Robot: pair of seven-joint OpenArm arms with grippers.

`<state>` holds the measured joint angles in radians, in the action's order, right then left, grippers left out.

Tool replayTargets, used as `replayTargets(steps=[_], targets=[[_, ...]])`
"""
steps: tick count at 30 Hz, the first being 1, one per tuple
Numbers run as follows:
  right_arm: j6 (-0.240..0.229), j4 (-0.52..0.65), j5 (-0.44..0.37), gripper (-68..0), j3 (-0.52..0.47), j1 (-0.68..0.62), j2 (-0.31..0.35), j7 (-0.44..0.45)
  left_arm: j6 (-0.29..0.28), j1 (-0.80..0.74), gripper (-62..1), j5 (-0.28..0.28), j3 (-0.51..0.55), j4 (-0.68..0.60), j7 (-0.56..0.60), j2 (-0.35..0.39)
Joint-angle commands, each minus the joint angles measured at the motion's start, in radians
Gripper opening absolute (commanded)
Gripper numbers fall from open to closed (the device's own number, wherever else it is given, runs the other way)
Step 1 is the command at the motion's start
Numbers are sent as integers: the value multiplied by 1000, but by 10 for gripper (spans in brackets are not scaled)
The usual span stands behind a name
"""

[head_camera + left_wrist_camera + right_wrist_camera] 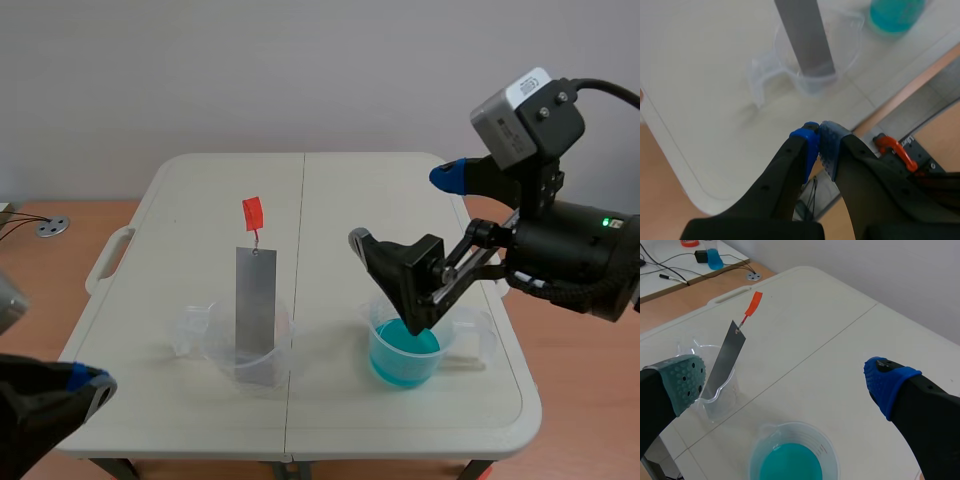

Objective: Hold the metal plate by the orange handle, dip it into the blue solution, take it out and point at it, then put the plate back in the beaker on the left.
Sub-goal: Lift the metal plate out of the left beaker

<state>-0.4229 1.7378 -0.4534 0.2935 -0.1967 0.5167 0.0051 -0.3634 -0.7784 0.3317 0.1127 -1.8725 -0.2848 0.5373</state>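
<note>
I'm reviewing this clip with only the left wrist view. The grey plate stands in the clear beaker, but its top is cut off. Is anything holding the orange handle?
Observer: No. The orange handle sticks up free above the metal plate, and nothing touches it.
Operator: Where is the right claw?
Observer: The right claw hangs open above the blue solution, apart from the plate.
Operator: Is anything dipped in that solution?
Observer: No. The right wrist view shows its surface bare inside the beaker.
</note>
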Motion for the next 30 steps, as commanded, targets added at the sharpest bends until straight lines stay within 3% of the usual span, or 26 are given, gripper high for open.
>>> replayTargets(steps=[1, 4, 12, 16, 30], targets=[[-5, -16, -11, -12, 3, 27, -27, 15, 2, -33, -588, -3, 7, 37, -12, -5], [-47, -58, -11, -12, 23, 65, -68, -8, 1, -57, -588, -4, 7, 116, -31, -5], [-69, -142, -22, -12, 89, 155, -148, -57, 0, -72, -588, -8, -4, 388, -23, -11], [-73, -195, -51, -12, 118, 203, -182, -69, 0, -72, -588, -23, -22, 513, 37, -11], [-130, -453, -124, -12, 195, 382, -299, -71, -3, -60, -588, -233, -40, 788, 248, -134]])
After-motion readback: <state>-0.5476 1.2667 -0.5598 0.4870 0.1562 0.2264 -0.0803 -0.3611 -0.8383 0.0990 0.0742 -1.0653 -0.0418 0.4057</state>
